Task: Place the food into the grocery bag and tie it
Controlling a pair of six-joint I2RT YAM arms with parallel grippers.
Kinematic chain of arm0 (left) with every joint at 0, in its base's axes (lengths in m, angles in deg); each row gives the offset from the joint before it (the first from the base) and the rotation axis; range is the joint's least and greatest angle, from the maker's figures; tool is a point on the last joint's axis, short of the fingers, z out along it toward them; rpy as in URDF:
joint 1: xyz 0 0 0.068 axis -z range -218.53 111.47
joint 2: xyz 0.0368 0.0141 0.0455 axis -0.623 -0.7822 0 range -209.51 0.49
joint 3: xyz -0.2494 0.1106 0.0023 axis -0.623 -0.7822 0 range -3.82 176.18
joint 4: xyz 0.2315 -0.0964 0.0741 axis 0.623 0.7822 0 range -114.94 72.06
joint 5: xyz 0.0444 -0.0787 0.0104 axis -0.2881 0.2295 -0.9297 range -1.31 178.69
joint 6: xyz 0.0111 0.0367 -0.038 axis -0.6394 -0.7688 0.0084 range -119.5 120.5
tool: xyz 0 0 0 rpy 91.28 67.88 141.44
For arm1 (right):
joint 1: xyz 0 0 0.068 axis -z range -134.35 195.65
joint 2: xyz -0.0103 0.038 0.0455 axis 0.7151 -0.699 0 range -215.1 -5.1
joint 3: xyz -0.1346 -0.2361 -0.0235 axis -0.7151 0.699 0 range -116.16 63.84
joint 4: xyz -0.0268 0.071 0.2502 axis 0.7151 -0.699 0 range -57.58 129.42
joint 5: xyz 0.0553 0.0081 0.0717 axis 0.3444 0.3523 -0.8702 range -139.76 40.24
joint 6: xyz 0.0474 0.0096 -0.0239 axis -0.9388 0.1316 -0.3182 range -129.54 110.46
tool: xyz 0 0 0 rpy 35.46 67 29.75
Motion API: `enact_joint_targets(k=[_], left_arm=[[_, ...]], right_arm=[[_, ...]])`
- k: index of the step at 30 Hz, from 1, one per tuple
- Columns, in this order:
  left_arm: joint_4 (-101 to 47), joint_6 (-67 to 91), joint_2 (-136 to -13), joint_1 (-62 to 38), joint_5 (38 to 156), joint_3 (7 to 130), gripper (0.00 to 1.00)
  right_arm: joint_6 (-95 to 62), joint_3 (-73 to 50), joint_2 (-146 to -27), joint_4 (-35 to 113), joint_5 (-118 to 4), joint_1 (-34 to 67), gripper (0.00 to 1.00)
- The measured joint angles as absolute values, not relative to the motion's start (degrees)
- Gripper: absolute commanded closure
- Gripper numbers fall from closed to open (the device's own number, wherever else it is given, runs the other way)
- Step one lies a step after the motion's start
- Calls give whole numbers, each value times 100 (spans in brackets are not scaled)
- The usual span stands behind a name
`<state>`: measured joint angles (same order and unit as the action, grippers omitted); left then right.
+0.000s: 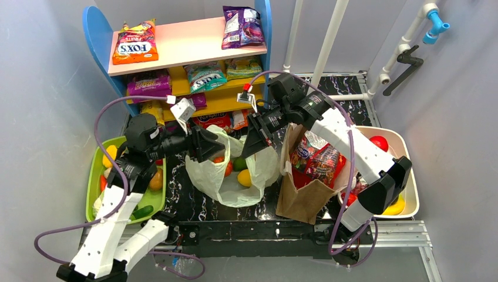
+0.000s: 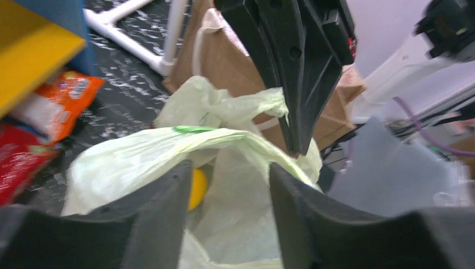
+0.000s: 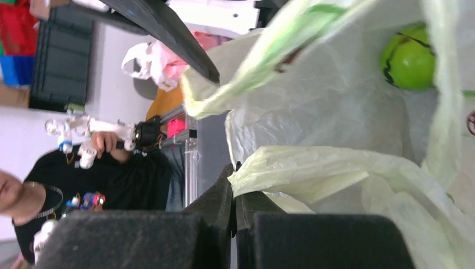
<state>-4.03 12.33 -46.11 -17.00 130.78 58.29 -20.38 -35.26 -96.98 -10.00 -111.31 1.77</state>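
Observation:
The pale-green grocery bag (image 1: 235, 187) stands open at the middle of the table. Inside it lie pieces of the food: a yellow one (image 1: 244, 178), a green one (image 1: 239, 163) and an orange-red one (image 1: 226, 168). My right gripper (image 3: 235, 171) is shut on a fold of the bag's rim (image 3: 313, 171), holding it up on the right side. My left gripper (image 2: 229, 168) is open at the bag's left rim, with the bag's film (image 2: 241, 213) and the yellow piece (image 2: 197, 188) showing beyond its fingers. The green piece (image 3: 408, 56) shows through the bag in the right wrist view.
A brown paper bag (image 1: 296, 202) with snack packets stands right of the grocery bag. A green tray (image 1: 93, 176) with more fruit lies at the left, a white tub (image 1: 411, 194) at the right. A shelf (image 1: 188, 41) with snack packets stands behind.

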Motion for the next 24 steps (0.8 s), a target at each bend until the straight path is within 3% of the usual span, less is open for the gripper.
enact_joint_targets(k=[5,10,24], left_arm=[[404,569,-4431,-1700,12634,6045,68],[685,317,-4432,-1699,12264,5978,72],[284,367,-4586,-1699,12607,5686,66]], right_arm=[[-2405,-3481,-9634,-890,-10429,177,99],[-2639,-3600,-9903,-743,-10230,137,99],[-2219,-4473,-10760,-1166,-10772,-336,99]])
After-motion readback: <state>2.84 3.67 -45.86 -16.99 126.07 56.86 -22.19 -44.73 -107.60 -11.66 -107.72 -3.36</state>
